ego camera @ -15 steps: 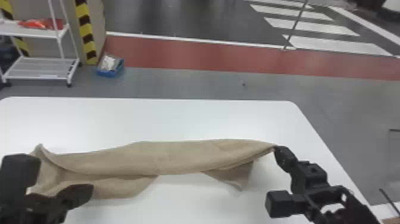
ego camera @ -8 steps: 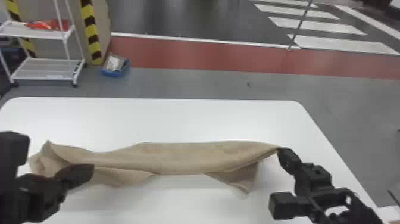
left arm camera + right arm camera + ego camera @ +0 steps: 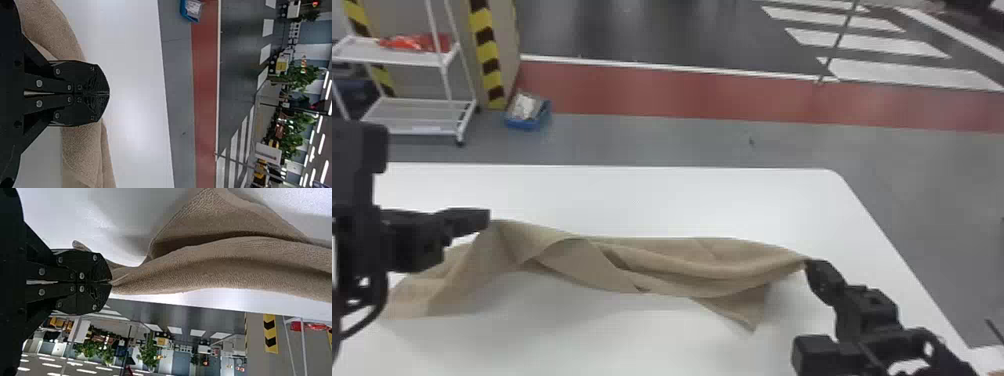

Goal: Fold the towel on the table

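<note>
- Towel [image 3: 682,270]: tan, runs across lower half of head-view frame, from lower L to R of ctr; stretched btwn the 2 grippers, bunched lengthwise w/ folds, not flat.
- L gripper [image 3: 488,220]: L side of frame, approx mid-height, at the towel's raised peak. Claw narrow, pinching towel.
- L wrist cam: L gripper [image 3: 109,94] w/ fingers drawn tog., towel showing on both sides of them.
- R gripper [image 3: 809,265]: lower R of frame, at towel's R end. Claw narrow, clamped on the towel's tip.
- R wrist cam: R gripper [image 3: 111,283] w/ fingertips tog., cloth fanning out from them.
- Towel's L end droops toward lower L of frame, below L gripper; a pointed flap hangs down just L of R gripper, lower R of ctr.
- Middle part has overlapping layers w/ a small dark gap btwn them, near frame ctr.
- Table [image 3: 632,200]: white, rounded far R corner, fills most of lower frame; towel's shadow on it, lower ctr.
- Bkgd: white shelf rack [image 3: 417,117] upper L w/ red item [image 3: 414,42] on its upper shelf; blue bin [image 3: 524,124] on floor just R of rack; red floor strip [image 3: 682,95] across upper part; white stripes upper R.
</note>
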